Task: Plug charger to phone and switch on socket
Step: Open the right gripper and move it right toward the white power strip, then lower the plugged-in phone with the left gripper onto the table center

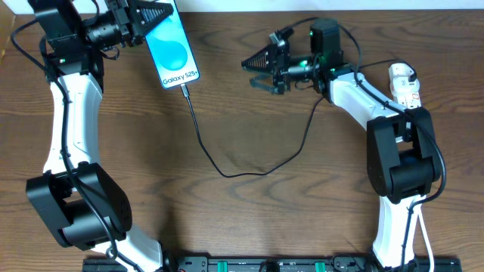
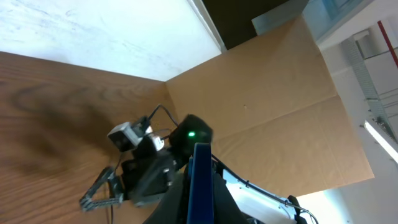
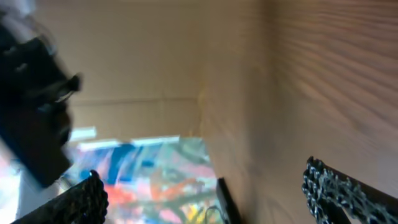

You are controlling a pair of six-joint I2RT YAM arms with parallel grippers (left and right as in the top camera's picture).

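Observation:
The phone, its blue screen facing up, is gripped at its top end by my left gripper, which is shut on it. In the left wrist view the phone shows edge-on between the jaws. The charger, a thin black cable, reaches the phone's lower edge with its tip and loops across the table towards the right arm. My right gripper hangs open to the right of the phone, holding nothing. In the right wrist view the right gripper points past the phone's dark edge. The white socket lies at the far right.
The right arm's white links partly cover the socket and the cable's far end. Brown cardboard walls stand on both sides of the table. The arm bases line the front edge.

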